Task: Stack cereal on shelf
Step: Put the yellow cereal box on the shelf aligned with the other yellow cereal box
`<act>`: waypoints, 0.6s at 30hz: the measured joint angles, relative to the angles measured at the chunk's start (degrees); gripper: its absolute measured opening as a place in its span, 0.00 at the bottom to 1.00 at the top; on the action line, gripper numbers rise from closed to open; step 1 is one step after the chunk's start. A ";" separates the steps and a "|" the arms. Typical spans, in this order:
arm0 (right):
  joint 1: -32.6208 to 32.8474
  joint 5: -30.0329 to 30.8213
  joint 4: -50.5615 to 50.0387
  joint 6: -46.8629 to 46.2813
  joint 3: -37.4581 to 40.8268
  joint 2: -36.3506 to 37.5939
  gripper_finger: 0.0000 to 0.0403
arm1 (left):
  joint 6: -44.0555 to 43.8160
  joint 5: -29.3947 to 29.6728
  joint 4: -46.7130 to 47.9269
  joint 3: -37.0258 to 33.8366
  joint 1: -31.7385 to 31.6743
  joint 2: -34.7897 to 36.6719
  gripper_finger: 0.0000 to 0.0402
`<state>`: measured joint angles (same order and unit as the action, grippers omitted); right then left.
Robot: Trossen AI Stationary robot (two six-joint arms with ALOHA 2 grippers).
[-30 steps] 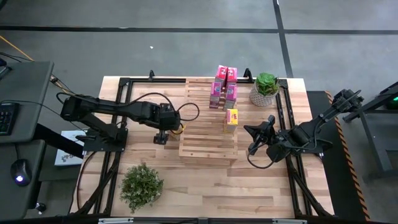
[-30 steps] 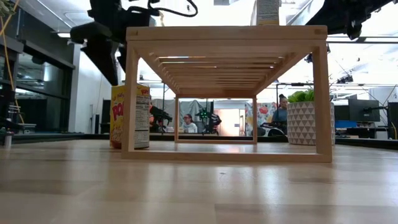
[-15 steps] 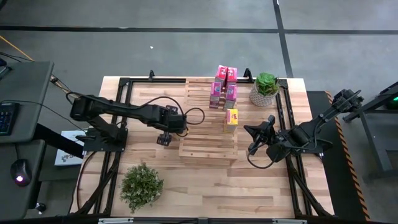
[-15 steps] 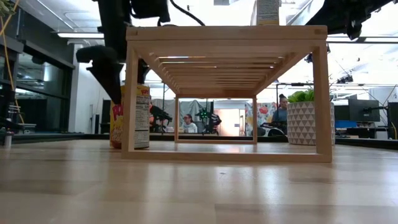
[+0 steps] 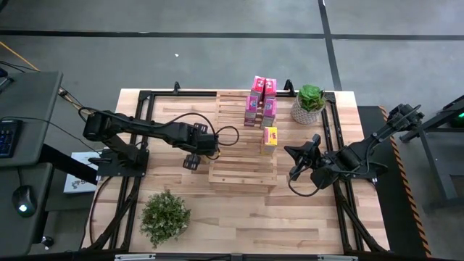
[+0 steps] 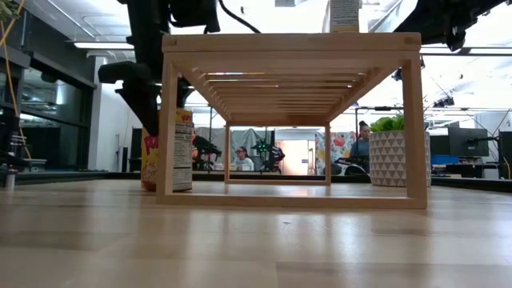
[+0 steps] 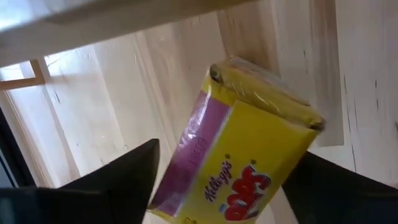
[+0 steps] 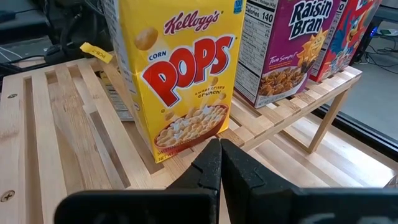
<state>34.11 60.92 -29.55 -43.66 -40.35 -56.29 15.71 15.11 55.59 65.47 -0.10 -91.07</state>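
Observation:
A yellow cereal box (image 6: 170, 150) stands upright on the table at the shelf's front-left leg; the left wrist view shows it (image 7: 249, 149) close up. My left gripper (image 5: 192, 156) is open and comes down over it, one finger on each side of its top. The pale slatted shelf (image 5: 243, 148) carries pink boxes (image 5: 261, 100) at its far end and one yellow box (image 5: 270, 136) near its right edge. My right gripper (image 8: 219, 163) is shut and hovers by the shelf's right side (image 5: 293, 172), facing that yellow box (image 8: 186, 74). My left gripper has its fingers (image 7: 124, 177) on either side of the yellow box's upper part (image 7: 205, 143), coming from above. Whether they touch the box I cannot tell. The box stands upright with its bottom on the table.
A green plant in a white patterned pot (image 5: 310, 101) stands at the shelf's far right, and a leafy plant (image 5: 165, 215) sits near the table's near-left corner. A black frame runs along the table's edges. People (image 6: 238, 158) sit in the room beyond.
My left gripper has moved down, and its fingers have come down around the top of the yellow box on the table. The box has stayed upright in place. In the last half second the gripper has barely moved.

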 joint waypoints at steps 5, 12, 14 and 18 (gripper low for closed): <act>0.00 0.01 0.01 0.00 -0.01 0.00 0.00 | 0.47 0.00 0.11 0.00 0.00 0.00 0.58; 0.00 0.00 -0.05 0.02 0.00 0.00 0.00 | 0.58 0.07 4.03 -0.11 0.00 1.02 0.41; 0.00 0.00 -0.10 0.00 -0.01 0.00 0.00 | 0.25 0.47 6.71 -0.07 0.00 2.21 0.39; -0.02 0.01 -0.23 0.02 -0.01 -0.02 0.00 | -1.84 2.20 13.89 0.25 0.01 5.64 0.37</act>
<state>34.09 60.93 -29.78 -43.64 -40.36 -56.31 13.87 17.32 69.49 65.72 -0.09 -85.43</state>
